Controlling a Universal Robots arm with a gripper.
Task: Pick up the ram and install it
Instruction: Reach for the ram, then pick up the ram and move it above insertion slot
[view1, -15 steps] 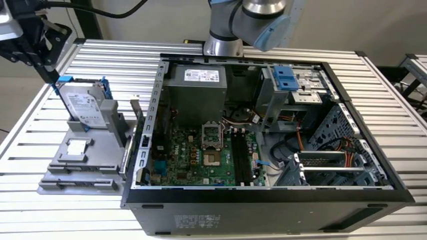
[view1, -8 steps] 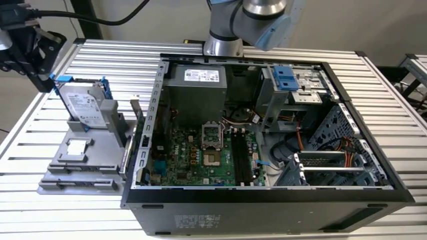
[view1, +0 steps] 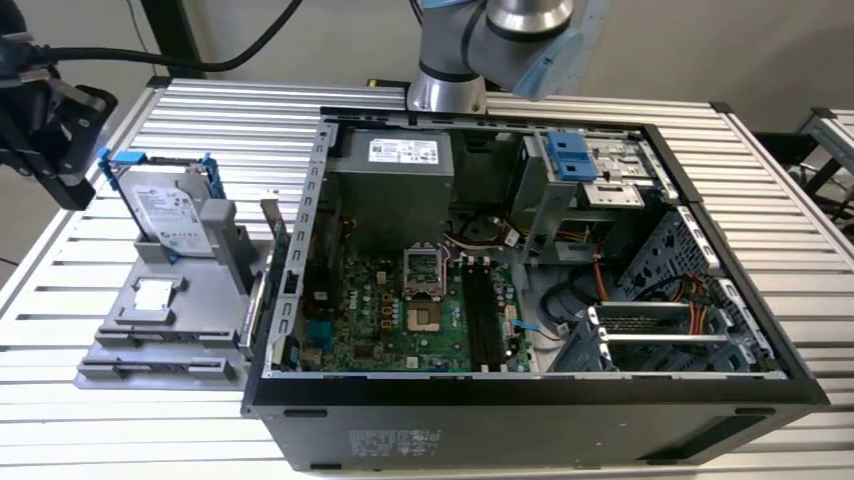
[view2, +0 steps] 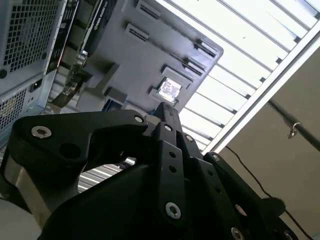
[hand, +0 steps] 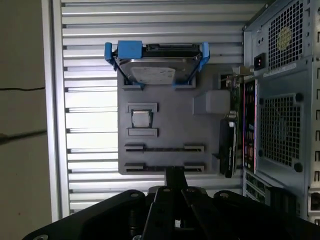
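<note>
The gripper (hand: 175, 176) hangs above the bench (view1: 240, 110), over the end of the grey holder (hand: 175, 120) that lies opposite its hard drive (hand: 155, 72). Its jaws look clenched together with nothing between them. Beyond the fingertips, at the holder's edge facing the computer case (view1: 534, 410), a dark narrow expansion card stands on its long edge. I take the thin bars in the two long holders to be the ram (hand: 229, 145), untouched and not yet lifted. Farther on, inside the case, the long black motherboard slots (view1: 487, 320) lie near the board's edge on the exterior view's right.

The main risk, as I judge it, is how close the ram stands to the expansion card: jaws coming down off line could strike the card or knock the thin stick over. An off-centre grip could let it tilt. A tilted or reversed stick could then jam in its slot and strain the board.
</note>
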